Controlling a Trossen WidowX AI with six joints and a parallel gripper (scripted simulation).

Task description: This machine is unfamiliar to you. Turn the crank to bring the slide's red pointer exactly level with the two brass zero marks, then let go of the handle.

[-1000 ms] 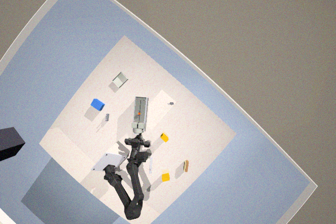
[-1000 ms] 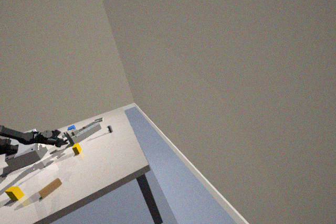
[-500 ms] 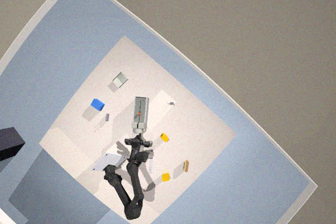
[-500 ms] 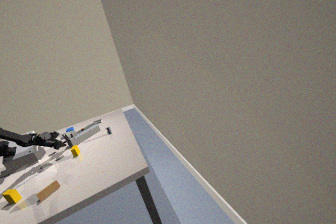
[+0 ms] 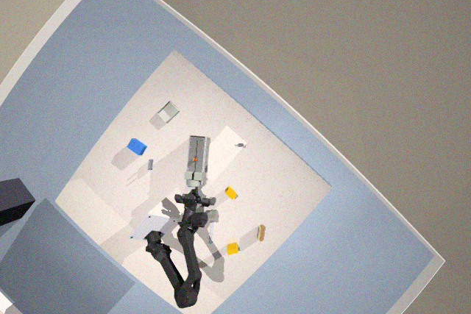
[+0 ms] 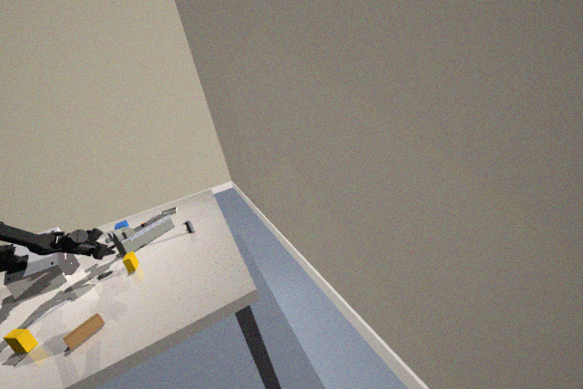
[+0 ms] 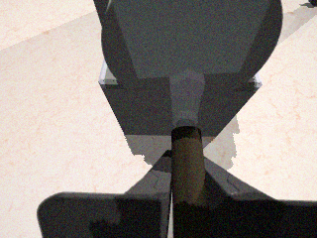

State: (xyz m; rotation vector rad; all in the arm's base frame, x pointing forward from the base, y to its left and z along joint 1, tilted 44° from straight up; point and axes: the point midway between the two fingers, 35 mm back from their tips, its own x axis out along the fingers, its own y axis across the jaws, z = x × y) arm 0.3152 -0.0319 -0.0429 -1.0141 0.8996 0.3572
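From up here I see my jointed black robot arm (image 5: 191, 253) reaching to the near end of a long grey slide machine (image 5: 192, 151). A rectangular blue block (image 5: 137, 146) sits left of the machine, near an open-topped pale grey box (image 5: 163, 115).

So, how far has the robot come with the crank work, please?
Done: the gripper grips the crank handle. In hand: probably turning. Left: confirming the red pointer is level, as zero marks are indistinct, then releasing.

A yellow block (image 5: 230, 193) (image 6: 130, 262) stands near the hand (image 5: 194, 191) (image 6: 112, 250) (image 7: 187, 198), limiting room on that side.
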